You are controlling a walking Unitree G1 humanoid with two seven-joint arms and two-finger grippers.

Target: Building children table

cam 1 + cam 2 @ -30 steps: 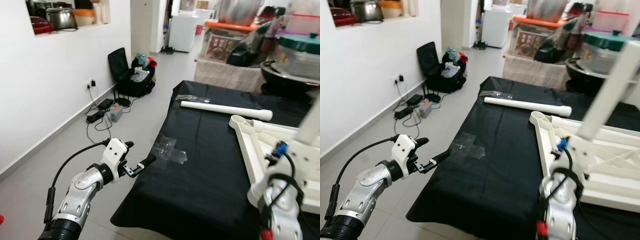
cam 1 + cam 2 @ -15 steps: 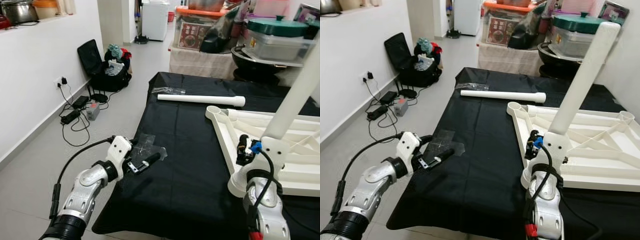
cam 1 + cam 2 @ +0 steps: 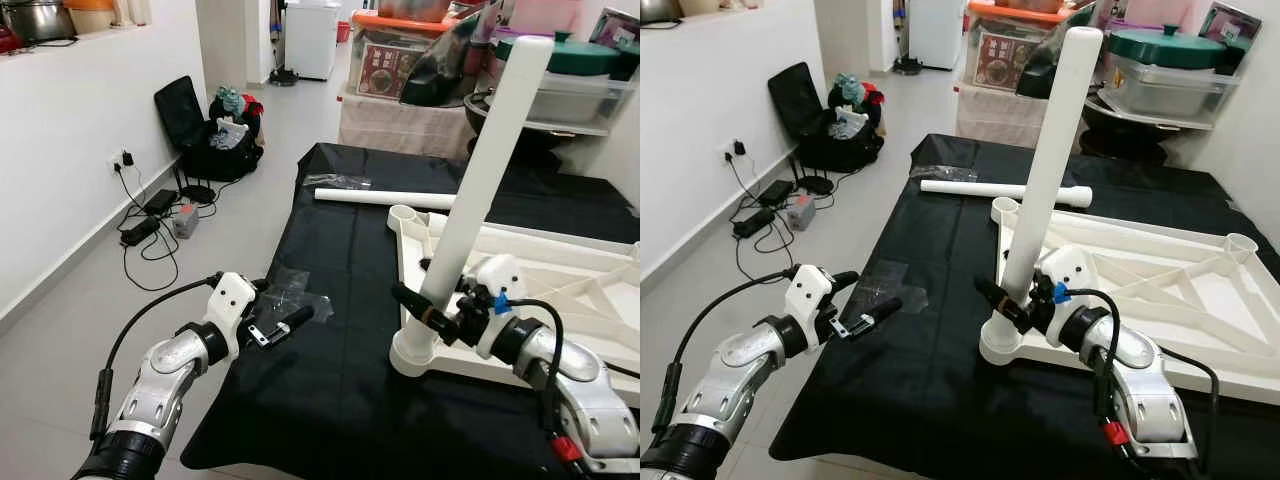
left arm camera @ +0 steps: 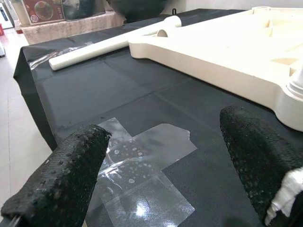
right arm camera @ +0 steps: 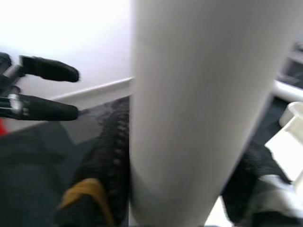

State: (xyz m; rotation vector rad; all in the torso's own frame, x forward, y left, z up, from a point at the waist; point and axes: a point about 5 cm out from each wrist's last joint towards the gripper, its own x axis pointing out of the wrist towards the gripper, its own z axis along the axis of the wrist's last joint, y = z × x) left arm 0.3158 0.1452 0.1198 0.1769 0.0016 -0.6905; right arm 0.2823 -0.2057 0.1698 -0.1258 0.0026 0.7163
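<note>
An upside-down white tabletop (image 3: 560,262) lies on the black-covered table (image 3: 340,390). A white leg (image 3: 482,170) stands upright in its near corner socket. My right gripper (image 3: 436,307) is shut on this leg just above the socket. In the right wrist view the leg (image 5: 189,109) sits between my black fingers (image 5: 106,161). A second white leg (image 3: 370,198) lies loose at the table's far side. My left gripper (image 3: 282,300) is open and holds nothing. It hovers over a clear plastic piece (image 4: 142,165) near the table's left edge.
Left of the table is grey floor with cables and a power strip (image 3: 150,225) along the white wall. A black bag (image 3: 215,140) stands further back. Pots and boxes (image 3: 560,70) crowd the area behind the table.
My right gripper has moved to the left, and it holds the leg from the side. The leg and the tabletop corner have shifted left. The left gripper has barely moved.
</note>
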